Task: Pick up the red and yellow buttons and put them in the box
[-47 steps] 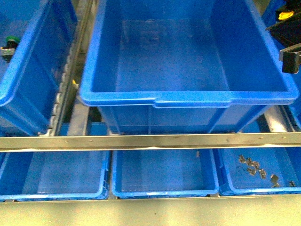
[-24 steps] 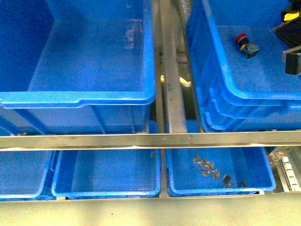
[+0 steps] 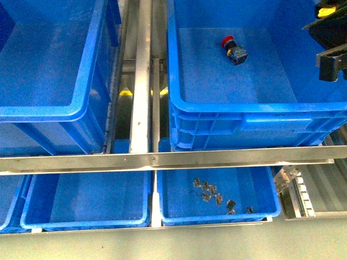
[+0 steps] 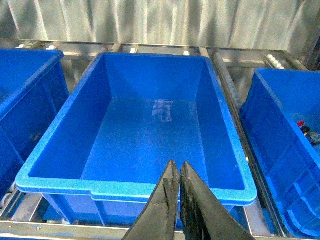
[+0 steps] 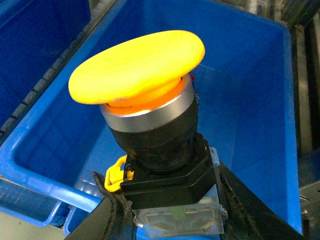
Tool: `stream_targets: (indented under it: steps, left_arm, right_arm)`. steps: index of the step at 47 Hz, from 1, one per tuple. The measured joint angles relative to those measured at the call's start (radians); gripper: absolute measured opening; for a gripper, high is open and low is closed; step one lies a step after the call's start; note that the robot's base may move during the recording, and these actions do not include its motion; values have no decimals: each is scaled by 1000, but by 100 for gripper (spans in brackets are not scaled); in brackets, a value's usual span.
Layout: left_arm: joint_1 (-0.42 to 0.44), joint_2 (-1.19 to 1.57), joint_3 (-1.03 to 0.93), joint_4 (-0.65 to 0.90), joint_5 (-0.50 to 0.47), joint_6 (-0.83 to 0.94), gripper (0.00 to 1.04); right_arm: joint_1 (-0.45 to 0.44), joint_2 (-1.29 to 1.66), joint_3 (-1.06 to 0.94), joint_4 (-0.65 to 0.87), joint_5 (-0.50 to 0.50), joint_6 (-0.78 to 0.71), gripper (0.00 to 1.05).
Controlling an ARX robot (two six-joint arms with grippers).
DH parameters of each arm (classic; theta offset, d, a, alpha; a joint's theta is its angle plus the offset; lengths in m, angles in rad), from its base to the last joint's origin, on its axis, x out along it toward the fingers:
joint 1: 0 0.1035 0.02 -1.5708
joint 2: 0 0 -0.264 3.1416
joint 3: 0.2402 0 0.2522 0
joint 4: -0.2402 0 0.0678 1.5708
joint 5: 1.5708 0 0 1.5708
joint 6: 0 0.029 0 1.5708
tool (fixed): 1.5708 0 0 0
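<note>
The yellow button (image 5: pixel 140 70), with a wide yellow cap on a black body, is clamped at its base in my shut right gripper (image 5: pixel 170 205). In the front view this gripper (image 3: pixel 329 40) sits at the top right with the yellow cap (image 3: pixel 327 11) showing, over the right part of a deep blue box (image 3: pixel 244 120). The red button (image 3: pixel 232 47) lies on its side on that box's floor. The box's walls (image 5: pixel 260 100) show below the held button. My left gripper (image 4: pixel 178 170) is shut and empty above the near rim of another large empty blue crate (image 4: pixel 135 186).
The large empty crate (image 3: pixel 54 111) stands to the left, beyond a metal rail (image 3: pixel 142 65). A metal bar (image 3: pixel 162 158) crosses in front. Below are shallow blue trays, one (image 3: pixel 217 216) holding several small metal parts. The red-button box also shows in the left wrist view (image 4: pixel 285 135).
The front view has swung to the right: the crates slid left in the picture and the red button came into view, then moved towards the middle. The right gripper still holds the yellow button.
</note>
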Motion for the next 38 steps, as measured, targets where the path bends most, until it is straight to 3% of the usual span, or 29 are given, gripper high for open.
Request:
stream_targets:
  steps: [4, 9, 24, 31, 38]
  left_arm:
    - [0, -24, 0, -24, -1, 0, 3]
    - [0, -155, 0, -188, -1, 0, 3]
    - [-1, -184, 0, -200, -2, 0, 3]
    - [-1, -184, 0, -200, -2, 0, 31]
    - [-1, -184, 0, -200, -2, 0, 53]
  right_arm:
    - [4, 0, 0, 0, 0, 0, 33]
    - [4, 0, 0, -3, 4, 0, 33]
    - [18, 31, 10, -6, -3, 6, 33]
    - [15, 131, 74, 7, -40, 8, 33]
    - [-13, 255, 184, 11, -79, 2, 33]
